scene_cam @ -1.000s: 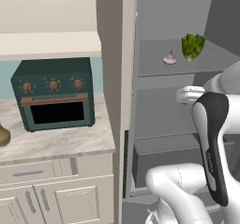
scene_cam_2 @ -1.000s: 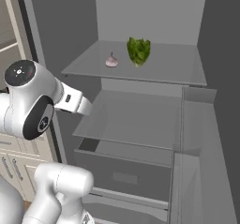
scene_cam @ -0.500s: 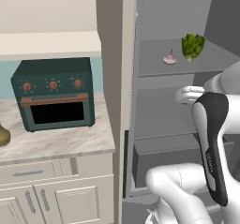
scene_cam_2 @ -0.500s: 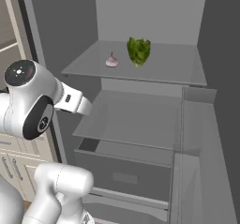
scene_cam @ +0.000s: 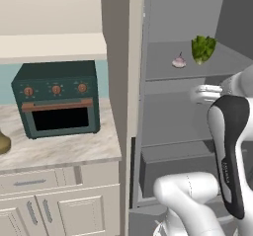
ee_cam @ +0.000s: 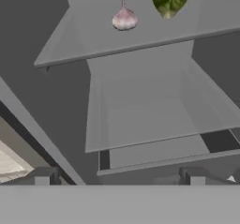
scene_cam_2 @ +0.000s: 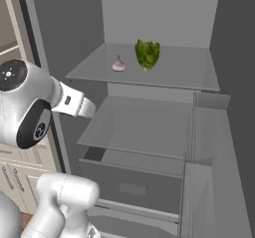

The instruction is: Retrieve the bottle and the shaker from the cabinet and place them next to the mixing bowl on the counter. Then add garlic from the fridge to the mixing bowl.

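The garlic lies on the open fridge's upper shelf, at nine o'clock of a green leafy vegetable; the claw is spread wide, holding nothing

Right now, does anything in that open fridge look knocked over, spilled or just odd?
Nothing stands out. The garlic sits upright on the top shelf beside the lettuce, apart from it. No spills or damage show on the lower shelves.
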